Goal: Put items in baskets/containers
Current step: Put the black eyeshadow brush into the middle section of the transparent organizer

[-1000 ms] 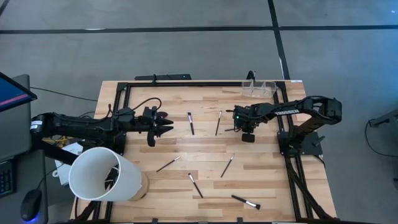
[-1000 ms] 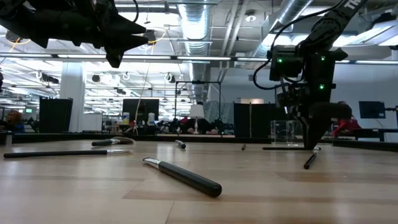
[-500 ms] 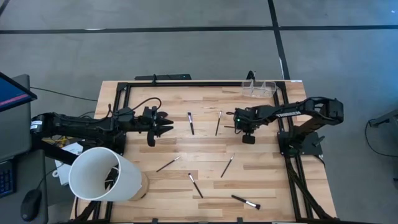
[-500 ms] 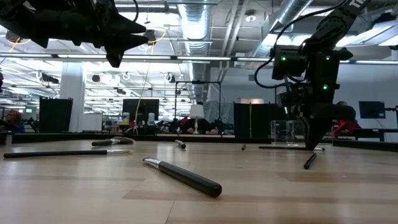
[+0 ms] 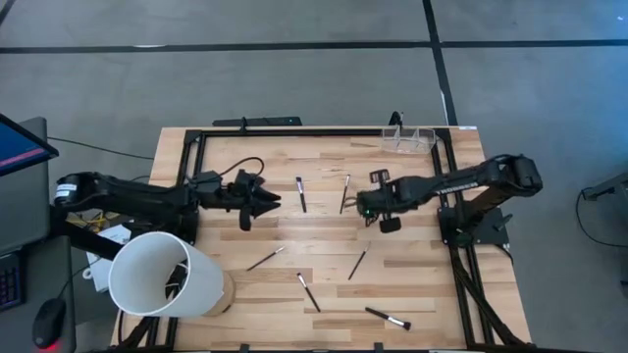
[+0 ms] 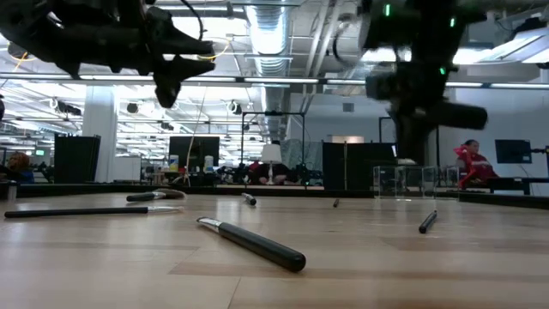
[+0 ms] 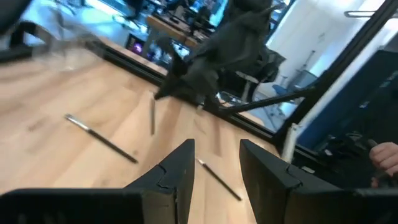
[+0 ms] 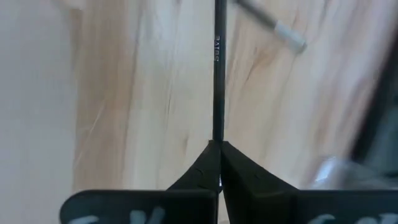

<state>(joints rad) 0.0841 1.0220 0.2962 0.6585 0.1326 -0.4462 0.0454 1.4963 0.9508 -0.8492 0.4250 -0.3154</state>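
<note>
My right gripper (image 5: 364, 207) hangs over the table's right middle, shut on a thin dark makeup brush (image 8: 217, 74), which also shows below it in the left wrist view (image 7: 152, 118). My left gripper (image 5: 273, 201) is open over the left middle with nothing between its fingers (image 7: 184, 163). Several more brushes lie flat on the wood, among them two at the far middle (image 5: 301, 194) (image 5: 344, 193) and one nearer (image 5: 357, 265). The clear holder (image 5: 408, 138) stands at the far right edge. My right gripper pinches the brush's slim dark handle (image 8: 217, 134) between its two fingertips, at one end. The fingers slant steeply down and the brush runs on along their line. It hangs below them, clear of the table.
A big white tub (image 5: 162, 275) stands upright at the near left corner. More brushes lie near the front (image 5: 265, 259) (image 5: 308, 292) (image 5: 388, 318). A black frame (image 5: 294, 131) runs round the table's edges.
My right gripper has taken a brush off the table, risen with it and swung toward the table's left, rolling as it went. The brush, which lay flat, now hangs clear. My left gripper has edged toward the table's middle and rolled a little.
</note>
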